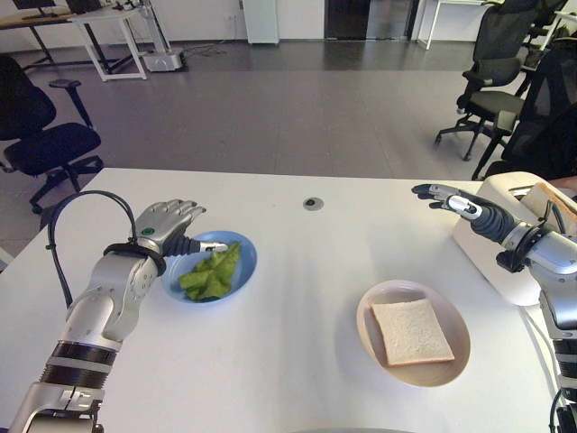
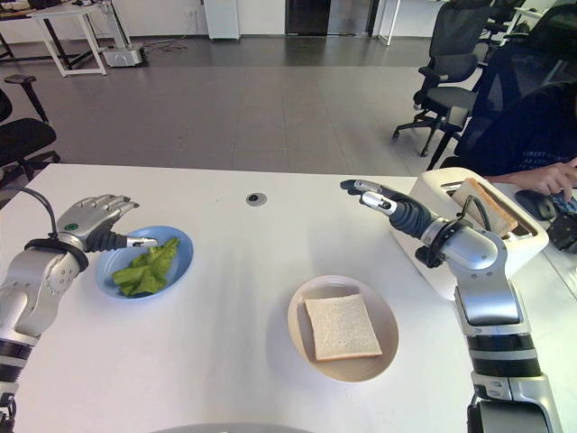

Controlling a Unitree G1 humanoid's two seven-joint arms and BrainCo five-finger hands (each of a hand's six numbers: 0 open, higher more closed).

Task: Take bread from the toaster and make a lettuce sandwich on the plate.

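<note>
A beige plate point(image 1: 453, 361) lies on the white table with one slice of bread point(image 1: 411, 331) flat on it. At the right edge stands a white toaster point(image 2: 518, 248) with another bread slice point(image 2: 484, 204) sticking up from its slot. My right hand point(image 2: 383, 202) hovers open just left of the toaster, above the table, holding nothing. A blue bowl point(image 1: 242, 265) on the left holds green lettuce point(image 1: 209, 273). My left hand point(image 1: 171, 226) sits at the bowl's left rim, open, fingers extended toward the lettuce without gripping it.
A small round grommet point(image 1: 313, 204) is set into the table at the back centre. Office chairs point(image 1: 491, 90) and desks stand on the floor beyond the table. A person's arm point(image 2: 541, 179) rests behind the toaster at the far right.
</note>
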